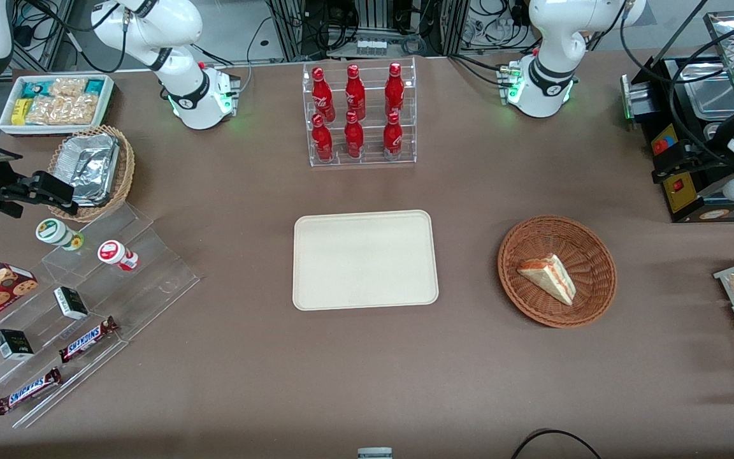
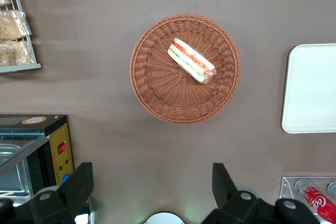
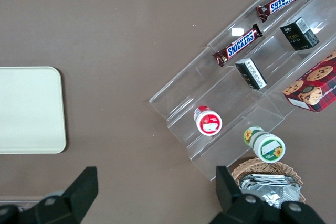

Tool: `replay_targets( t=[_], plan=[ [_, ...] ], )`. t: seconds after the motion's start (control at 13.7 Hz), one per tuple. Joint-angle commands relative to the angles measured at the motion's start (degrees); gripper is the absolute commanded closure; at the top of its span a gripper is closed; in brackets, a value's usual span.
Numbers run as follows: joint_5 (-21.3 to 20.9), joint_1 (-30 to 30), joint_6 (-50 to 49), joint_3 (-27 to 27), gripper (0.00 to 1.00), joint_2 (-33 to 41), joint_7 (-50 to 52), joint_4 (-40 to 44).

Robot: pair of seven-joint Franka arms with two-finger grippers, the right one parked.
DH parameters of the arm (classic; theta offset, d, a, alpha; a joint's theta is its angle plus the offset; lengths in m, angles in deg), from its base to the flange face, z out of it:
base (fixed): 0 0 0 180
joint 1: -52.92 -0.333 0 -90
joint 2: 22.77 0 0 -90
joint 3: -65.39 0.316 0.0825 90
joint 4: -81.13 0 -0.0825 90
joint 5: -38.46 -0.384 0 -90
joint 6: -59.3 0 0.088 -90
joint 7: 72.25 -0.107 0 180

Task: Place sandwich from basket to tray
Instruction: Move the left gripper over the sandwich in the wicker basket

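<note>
Front view, Snickers bars (image 1: 88, 338), fingers (image 2: 79, 186) apart

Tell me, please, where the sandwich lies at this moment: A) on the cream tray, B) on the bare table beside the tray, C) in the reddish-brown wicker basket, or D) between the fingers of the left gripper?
C: the sandwich lies in the basket, apart from the tray, while the left gripper hangs open above the table, holding nothing.
</note>
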Motion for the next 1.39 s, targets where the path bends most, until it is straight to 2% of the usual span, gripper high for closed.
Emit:
replay_targets(
  t=[0.0,0.29,0.51,0.8,1.17,1.32],
  plan=[
    [0.03,-1.25,-0.42,-1.18,0.0,0.15,0.71,1.12],
    [0.03,-1.16,0.37,-1.27,0.0,-1.69,0.98,0.42],
    [-0.05,-1.07,7.29,-1.53,0.0,-1.79,4.21,-6.42],
    [-0.05,-0.98,17.75,-4.34,0.0,-2.05,19.66,-14.51],
    [-0.05,-0.98,34.35,-6.54,0.0,-2.57,44.18,-26.02],
    [-0.23,-0.81,37.45,-7.07,0.0,-4.06,48.08,-28.49]
  ],
)
